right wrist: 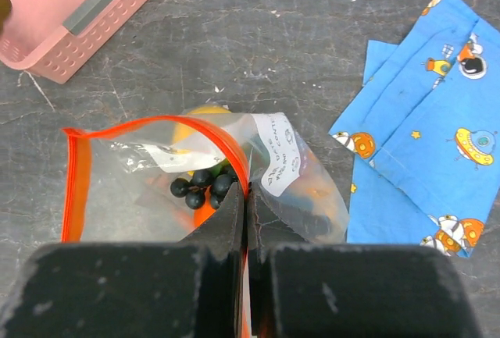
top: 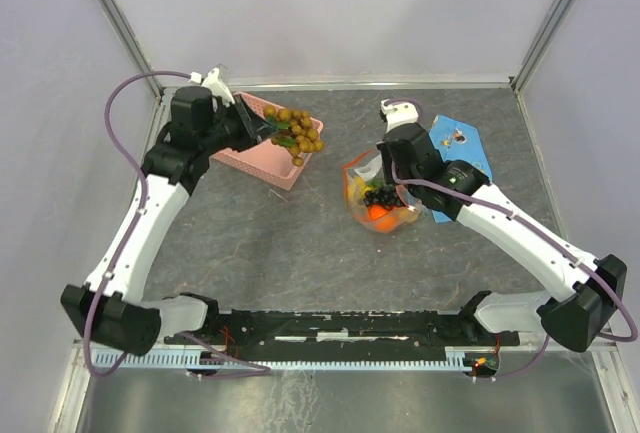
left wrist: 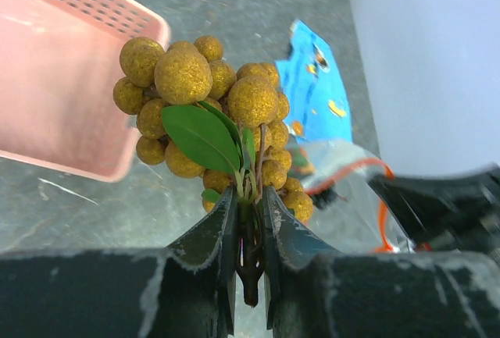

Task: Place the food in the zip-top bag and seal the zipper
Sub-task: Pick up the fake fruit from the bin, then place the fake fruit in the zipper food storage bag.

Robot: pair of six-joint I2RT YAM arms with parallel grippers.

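My left gripper (left wrist: 250,201) is shut on the stem of the golden-brown longan bunch with leaves (left wrist: 211,96) and holds it in the air beside the pink basket (top: 262,153); the bunch also shows in the top view (top: 297,131). My right gripper (right wrist: 247,191) is shut on the red zipper rim (right wrist: 205,129) of the clear zip-top bag (right wrist: 148,190) and holds its mouth open. The bag (top: 378,195) sits mid-table and holds a black berry cluster (right wrist: 201,187), a yellow fruit and an orange fruit. No slider tab is visible.
The pink lattice basket (right wrist: 74,10) stands at the back left. A blue printed cloth (right wrist: 426,143) lies right of the bag, partly under my right arm (top: 500,218). Grey walls enclose the table on three sides.
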